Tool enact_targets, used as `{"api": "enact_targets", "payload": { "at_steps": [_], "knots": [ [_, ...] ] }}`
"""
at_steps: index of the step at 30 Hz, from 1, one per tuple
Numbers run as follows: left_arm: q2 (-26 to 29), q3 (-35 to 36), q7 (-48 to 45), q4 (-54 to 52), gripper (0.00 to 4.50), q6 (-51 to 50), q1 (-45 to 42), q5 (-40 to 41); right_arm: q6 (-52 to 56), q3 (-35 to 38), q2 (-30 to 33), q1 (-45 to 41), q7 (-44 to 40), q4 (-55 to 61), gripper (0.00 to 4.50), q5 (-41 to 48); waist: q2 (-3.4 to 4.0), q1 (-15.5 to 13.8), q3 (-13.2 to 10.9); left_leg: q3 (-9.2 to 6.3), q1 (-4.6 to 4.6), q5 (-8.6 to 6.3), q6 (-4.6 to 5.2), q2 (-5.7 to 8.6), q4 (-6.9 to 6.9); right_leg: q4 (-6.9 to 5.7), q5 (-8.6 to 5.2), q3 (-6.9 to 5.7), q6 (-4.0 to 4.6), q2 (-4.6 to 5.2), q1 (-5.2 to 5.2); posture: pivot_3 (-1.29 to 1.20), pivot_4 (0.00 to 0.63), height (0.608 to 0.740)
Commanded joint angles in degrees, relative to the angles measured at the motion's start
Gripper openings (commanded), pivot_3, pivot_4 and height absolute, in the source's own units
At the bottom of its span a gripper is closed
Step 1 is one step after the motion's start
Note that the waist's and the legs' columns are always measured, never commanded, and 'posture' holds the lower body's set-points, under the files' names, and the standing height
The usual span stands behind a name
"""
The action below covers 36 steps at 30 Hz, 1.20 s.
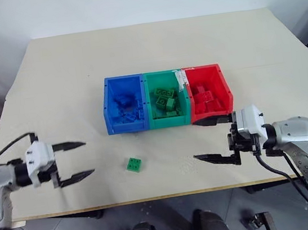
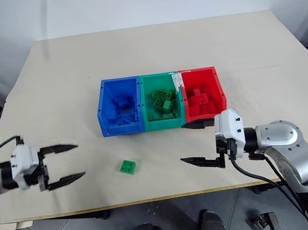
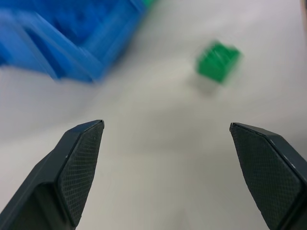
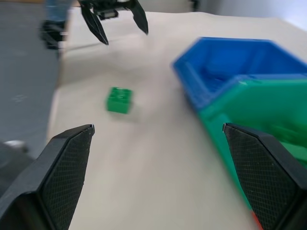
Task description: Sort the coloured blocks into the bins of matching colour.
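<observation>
Both wrist views are smeared: the green block point(image 3: 218, 61) shows no studs there, and the blue bin point(image 3: 62, 43) runs off the frame. In the right wrist view the green bin point(image 4: 268, 110) is cut by the edge. Blocks heaped in the blue bin cannot be counted

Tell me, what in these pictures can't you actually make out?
- White label on the rim between the green bin and red bin, head views: print too small to read.
- Blocks in the blue bin, head views: same colour as the walls, so the number is unclear.
- Loose green block, left wrist view: blurred, studs cannot be counted.
</observation>
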<state>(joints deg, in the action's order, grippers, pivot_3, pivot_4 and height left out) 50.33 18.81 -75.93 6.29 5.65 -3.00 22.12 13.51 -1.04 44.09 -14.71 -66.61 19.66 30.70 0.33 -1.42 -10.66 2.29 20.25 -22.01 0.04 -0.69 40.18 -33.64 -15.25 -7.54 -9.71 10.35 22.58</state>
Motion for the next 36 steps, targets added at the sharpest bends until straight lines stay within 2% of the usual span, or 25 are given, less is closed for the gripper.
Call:
{"api": "enact_targets", "payload": {
  "at_steps": [1, 8, 11, 20, 23, 29, 31, 35, 36],
  "knots": [
    [0.91, 0.37, 0.54, -4.93, 4.47, 1.50, 1.16, 0.14, -1.47, -0.11, 0.36, -0.22, -2.37, -0.52, 4.50, -0.35, 0.00, -0.04, 0.00, 0.00, 0.00, 0.00, 0.00, 0.00, 0.00, 0.00, 0.00, 0.00, 0.00, 0.00, 0.00, 0.00, 0.150, 0.740],
    [-2.38, -13.81, 5.03, -10.99, 4.47, -1.50, -6.43, -6.94, -2.36, 3.20, 2.93, 3.73, -3.37, -1.66, 4.50, -1.40, -0.01, -0.02, 0.01, 0.03, -0.02, 0.00, 0.00, 0.03, 0.00, -0.05, 0.01, 0.01, 0.00, 0.00, -0.01, 0.00, 0.150, 0.740],
    [-3.23, -19.50, 4.63, -7.40, 4.47, 0.35, -10.40, -11.41, -2.12, 4.54, 3.15, 6.30, -2.38, -0.20, 4.50, -1.39, -0.01, 0.11, 0.01, 0.09, -0.03, 0.00, 0.00, 0.02, -0.01, -0.05, 0.01, 0.00, 0.00, -0.01, 0.00, 0.00, 0.150, 0.740],
    [-5.62, -28.48, 1.92, 1.01, 4.47, 1.12, -18.65, -15.56, -1.80, 6.22, 2.55, 11.62, 1.37, 3.54, 4.50, -1.87, -0.01, 0.00, 0.02, 0.19, -0.06, 0.00, 0.00, 0.01, -0.01, -0.04, 0.01, 0.05, 0.00, -0.02, 0.01, 0.00, 0.150, 0.740],
    [-7.34, -29.66, 2.20, 2.61, 3.87, 1.81, -20.75, -15.49, -1.70, 6.74, 2.69, 12.99, 2.20, 4.22, 4.50, -1.86, 0.03, -0.15, 0.05, 0.18, -0.07, 0.01, 0.00, 0.02, 0.02, -0.03, 0.01, 0.05, 0.00, -0.01, -0.02, 0.00, 0.150, 0.740],
    [-8.91, -31.32, 2.11, 3.47, 1.96, 1.31, -22.70, -16.31, -1.41, 7.24, 2.78, 14.88, 3.08, 5.49, 4.50, -1.99, 0.04, -0.24, 0.06, 0.17, -0.07, 0.01, 0.00, 0.02, 0.10, -0.03, 0.01, 0.05, 0.01, -0.01, -0.08, 0.00, 0.150, 0.740],
    [-9.22, -31.64, 1.93, 3.50, 1.47, 1.29, -23.02, -16.32, -1.34, 7.30, 2.82, 15.09, 3.32, 5.63, 4.50, -2.02, 0.04, -0.26, 0.06, 0.17, -0.08, 0.01, 0.01, 0.02, 0.11, -0.04, 0.01, 0.05, 0.01, -0.01, -0.08, 0.00, 0.150, 0.740],
    [-9.70, -30.82, 1.88, 3.25, 1.48, 0.41, -23.02, -14.76, -1.32, 7.91, 2.82, 16.15, 4.22, 6.05, 4.50, -2.15, 0.04, -0.26, 0.06, 0.16, -0.07, 0.01, 0.00, 0.02, 0.12, -0.03, 0.01, 0.05, 0.01, 0.00, -0.08, 0.00, 0.150, 0.740],
    [-10.32, -29.24, 2.12, 2.51, 1.48, -1.19, -23.06, -12.23, -1.26, 9.20, 2.44, 16.95, 5.34, 6.27, 4.50, -1.92, 0.04, -0.26, 0.06, 0.16, -0.07, 0.01, 0.00, 0.02, 0.12, -0.04, 0.01, 0.05, 0.01, -0.01, -0.08, 0.00, 0.150, 0.740]
  ]
}}
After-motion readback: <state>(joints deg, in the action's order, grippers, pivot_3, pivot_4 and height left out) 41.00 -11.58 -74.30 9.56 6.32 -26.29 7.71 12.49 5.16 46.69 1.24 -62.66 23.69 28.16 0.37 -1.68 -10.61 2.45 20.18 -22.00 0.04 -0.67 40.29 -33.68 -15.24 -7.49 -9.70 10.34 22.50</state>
